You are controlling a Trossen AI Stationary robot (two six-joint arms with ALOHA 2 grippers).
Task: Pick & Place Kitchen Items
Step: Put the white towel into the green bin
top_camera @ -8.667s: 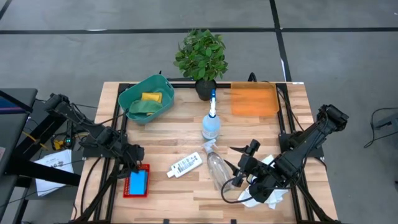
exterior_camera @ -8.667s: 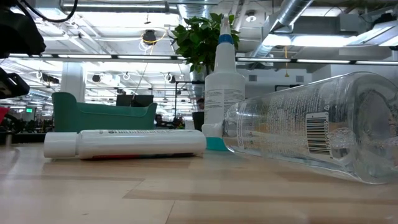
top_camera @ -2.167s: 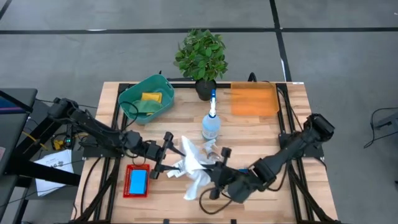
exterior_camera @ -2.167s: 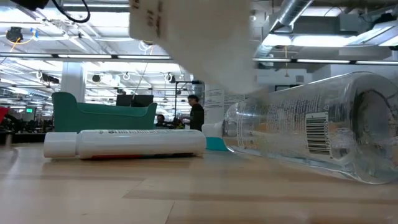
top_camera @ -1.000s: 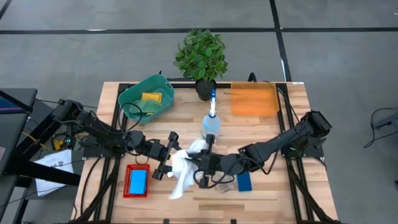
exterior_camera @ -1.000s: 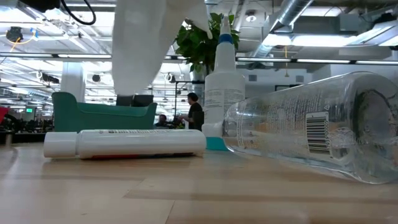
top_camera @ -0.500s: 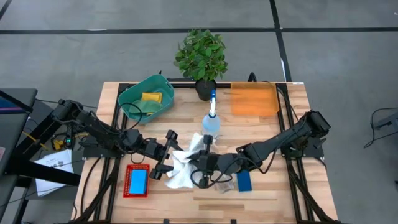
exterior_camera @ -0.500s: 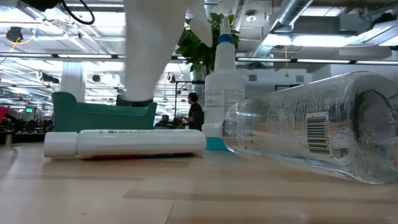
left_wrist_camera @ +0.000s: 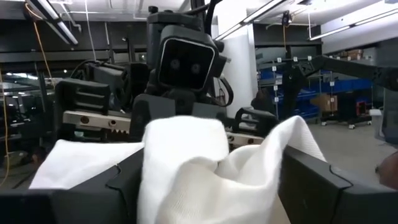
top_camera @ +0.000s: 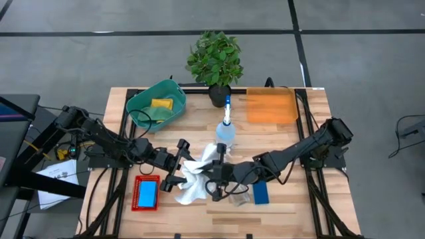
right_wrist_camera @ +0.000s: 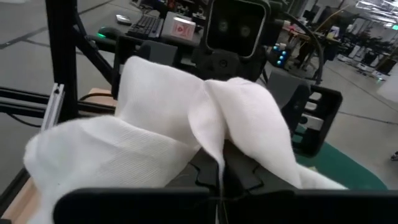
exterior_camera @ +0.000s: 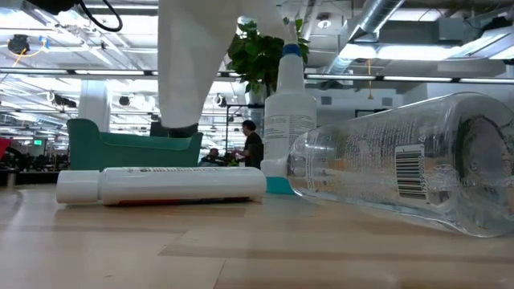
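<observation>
A white cloth point(top_camera: 194, 178) hangs above the table's middle between my two grippers, clear of the wood in the low view point(exterior_camera: 193, 64). My right gripper point(top_camera: 211, 175) is shut on it from the right. My left gripper point(top_camera: 177, 166) faces it from the left, open, with cloth between and over its fingers point(left_wrist_camera: 214, 180). A clear spray bottle point(top_camera: 226, 133) stands upright behind them. Another clear bottle point(exterior_camera: 401, 181) and a small white labelled bottle point(exterior_camera: 161, 185) lie on their sides. A blue sponge point(top_camera: 260, 193) lies flat on the table. My left gripper stays open and level, coming from the table's left. The cloth's bunched middle point(left_wrist_camera: 186, 155) lies between its two fingers point(left_wrist_camera: 118, 183) and drapes over them. My right gripper pinches a fold of the cloth point(right_wrist_camera: 219, 177) between its shut fingers, coming level from the table's right. The cloth spreads slack beyond the fingers, lifted clear of the table.
A green basket point(top_camera: 157, 106) with yellow and green sponges stands far left, a potted plant point(top_camera: 214, 60) at the far edge, an orange mat point(top_camera: 271, 106) far right. A red tray with a blue sponge point(top_camera: 147, 193) lies near left.
The cloth's long loose end now hangs out toward the near edge. Both grippers have moved, the right now shut on the cloth and the left now open.
</observation>
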